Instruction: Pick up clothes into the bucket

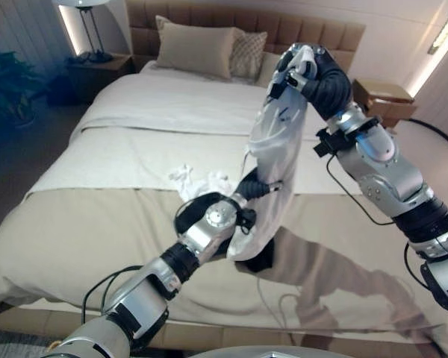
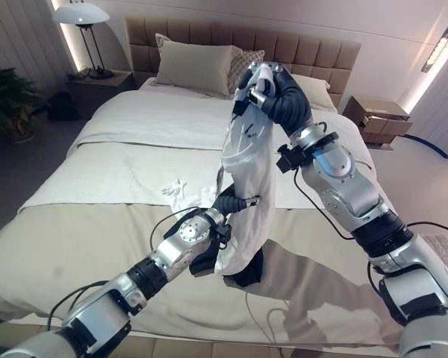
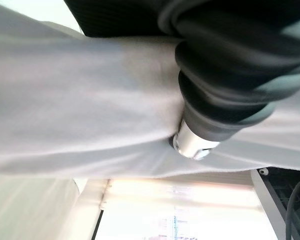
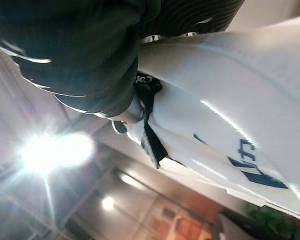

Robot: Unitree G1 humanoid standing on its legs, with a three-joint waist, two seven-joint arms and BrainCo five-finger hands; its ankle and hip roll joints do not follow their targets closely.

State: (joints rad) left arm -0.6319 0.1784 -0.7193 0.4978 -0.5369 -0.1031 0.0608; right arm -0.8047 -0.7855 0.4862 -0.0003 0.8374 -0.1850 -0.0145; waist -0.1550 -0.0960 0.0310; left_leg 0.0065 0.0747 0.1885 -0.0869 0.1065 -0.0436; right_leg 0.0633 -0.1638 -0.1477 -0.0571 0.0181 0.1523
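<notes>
A white garment with blue print hangs over the bed, held up by its top. My right hand is raised high and shut on that top edge; its wrist view shows the white garment and a black tag right at the hand. My left hand reaches into the garment's lower half at mid height, and one of its fingers lies over the front of the cloth. A dark garment lies on the beige bedspread under the hanging hem. A small crumpled white cloth lies on the bed to the left.
The wide bed has pillows at a padded headboard. A nightstand with a lamp and a plant stand at the far left. A second nightstand sits at the far right.
</notes>
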